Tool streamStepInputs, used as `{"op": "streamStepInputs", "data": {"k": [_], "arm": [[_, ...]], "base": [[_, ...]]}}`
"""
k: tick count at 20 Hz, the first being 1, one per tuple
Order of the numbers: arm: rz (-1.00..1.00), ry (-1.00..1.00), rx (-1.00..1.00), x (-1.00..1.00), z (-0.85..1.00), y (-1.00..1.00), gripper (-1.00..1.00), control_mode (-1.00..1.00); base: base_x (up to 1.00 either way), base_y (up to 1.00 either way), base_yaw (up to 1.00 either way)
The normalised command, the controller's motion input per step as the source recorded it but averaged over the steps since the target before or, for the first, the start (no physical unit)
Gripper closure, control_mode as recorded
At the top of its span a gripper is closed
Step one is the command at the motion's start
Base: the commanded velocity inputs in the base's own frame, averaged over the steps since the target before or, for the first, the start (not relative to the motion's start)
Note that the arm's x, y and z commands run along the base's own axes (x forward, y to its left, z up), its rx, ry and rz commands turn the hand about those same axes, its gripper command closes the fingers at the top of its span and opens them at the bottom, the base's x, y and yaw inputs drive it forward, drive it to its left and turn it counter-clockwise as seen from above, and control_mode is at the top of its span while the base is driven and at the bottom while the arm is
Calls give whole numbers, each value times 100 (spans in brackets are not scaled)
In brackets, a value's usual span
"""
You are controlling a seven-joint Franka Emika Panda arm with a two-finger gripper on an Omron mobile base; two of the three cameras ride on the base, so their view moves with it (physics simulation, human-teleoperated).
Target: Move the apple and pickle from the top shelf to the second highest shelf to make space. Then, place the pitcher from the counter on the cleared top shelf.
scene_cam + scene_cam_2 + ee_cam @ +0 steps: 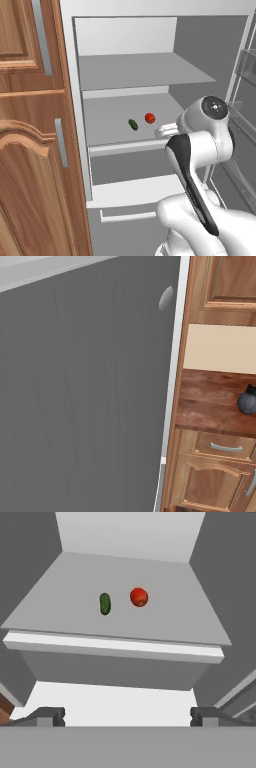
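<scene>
the apple (149,118), a small round red ball, and the pickle (133,124), a slim dark green oval, are seen side by side, near but apart, on the second highest shelf (115,120), a flat light grey slab with a white front edge. in the hand view the pickle (105,604) lies left of the apple (139,597), both near the middle of the shelf (60,612). the top shelf (145,70) above is a matching grey slab. a white lower shelf (130,192) is noted beneath. the gripper (127,717) is held in front of the shelves, a little above the white edge, with its jaws spread wide and nothing between them. the white arm (200,150) stands before the fridge's right side. the pitcher (248,401), dark grey and bulbous, stands on the glossy red-brown counter (210,401), beyond the grey fridge door (85,396). wood cabinets (30,150) flank the fridge at left.
</scene>
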Motion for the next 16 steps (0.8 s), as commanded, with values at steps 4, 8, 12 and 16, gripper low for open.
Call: {"op": "streamStepInputs", "data": {"k": [4,8,12,16], "arm": [[0,0,1,-22,28,-55,-100,-100],[0,0,0,-6,5,-21,-100,-100],[0,0,0,0,0,0,-100,-100],[0,0,0,2,0,0,-100,-100]], "base": [[0,0,0],[0,0,0],[0,0,0],[0,0,0]]}}
